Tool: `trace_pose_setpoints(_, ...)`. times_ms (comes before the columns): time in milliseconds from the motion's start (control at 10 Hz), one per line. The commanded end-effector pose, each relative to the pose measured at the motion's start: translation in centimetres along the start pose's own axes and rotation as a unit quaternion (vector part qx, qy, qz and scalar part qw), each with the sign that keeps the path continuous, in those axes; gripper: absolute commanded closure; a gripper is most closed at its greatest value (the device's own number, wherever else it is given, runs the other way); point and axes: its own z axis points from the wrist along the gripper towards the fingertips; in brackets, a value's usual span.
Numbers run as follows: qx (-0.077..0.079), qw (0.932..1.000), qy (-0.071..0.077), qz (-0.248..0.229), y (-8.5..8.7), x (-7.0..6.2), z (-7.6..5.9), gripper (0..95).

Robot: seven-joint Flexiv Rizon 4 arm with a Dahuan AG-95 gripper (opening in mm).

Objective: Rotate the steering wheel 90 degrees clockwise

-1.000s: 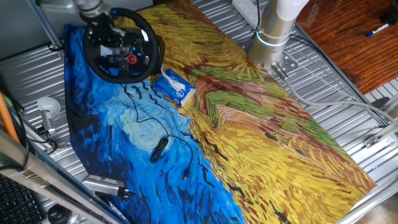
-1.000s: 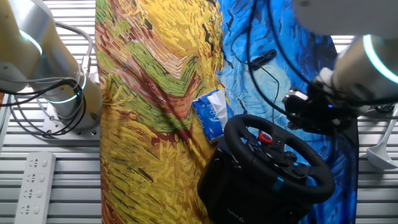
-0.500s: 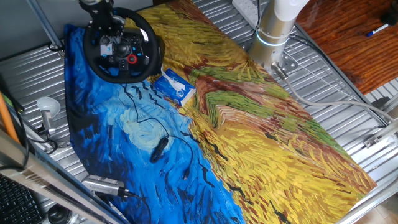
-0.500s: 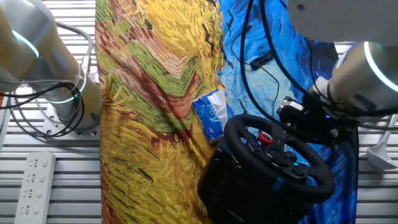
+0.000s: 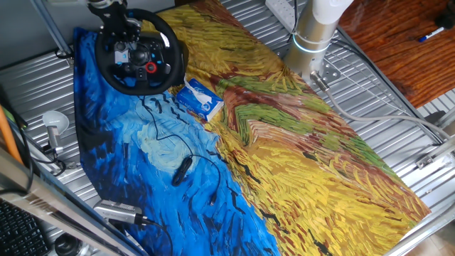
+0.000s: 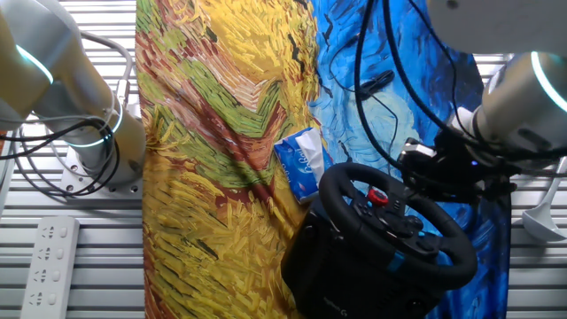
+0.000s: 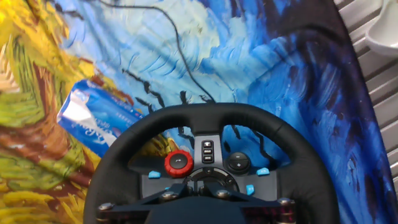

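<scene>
The steering wheel (image 5: 138, 88) is black with a thick rim and stands on its black base at the far left corner of the painted cloth. Its hub carries small buttons and a red round knob (image 7: 178, 162). It also shows in the other fixed view (image 6: 335, 190) and fills the lower half of the hand view (image 7: 211, 116). My gripper (image 5: 119, 34) hangs over the wheel's upper rim and hub, close to it (image 6: 436, 177). In the hand view its fingers (image 7: 198, 186) meet in front of the hub with nothing between them.
A small blue-white box (image 5: 199, 99) lies on the cloth right beside the wheel (image 6: 303, 161). A thin black cable with a small black puck (image 5: 181, 169) trails over the blue part of the cloth. A second arm's base (image 5: 311, 39) stands at the far side.
My gripper has shifted slightly and sits a little higher and closer to the wheel. The wheel shows no visible turn.
</scene>
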Motion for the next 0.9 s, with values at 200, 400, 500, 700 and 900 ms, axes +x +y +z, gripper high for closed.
trace_pose_setpoints(200, -0.012, 0.9987, 0.015, -0.048, -0.15, -0.05, -0.09, 95.0)
trace_pose_setpoints(400, -0.013, 0.9982, 0.013, -0.057, -0.16, -0.06, -0.08, 95.0)
trace_pose_setpoints(500, -0.013, 0.9983, 0.013, -0.056, -0.16, -0.07, -0.08, 95.0)
trace_pose_setpoints(700, -0.013, 0.9984, 0.014, -0.052, -0.16, -0.07, -0.08, 95.0)
trace_pose_setpoints(900, -0.013, 0.9986, 0.016, -0.049, -0.16, -0.07, -0.08, 95.0)
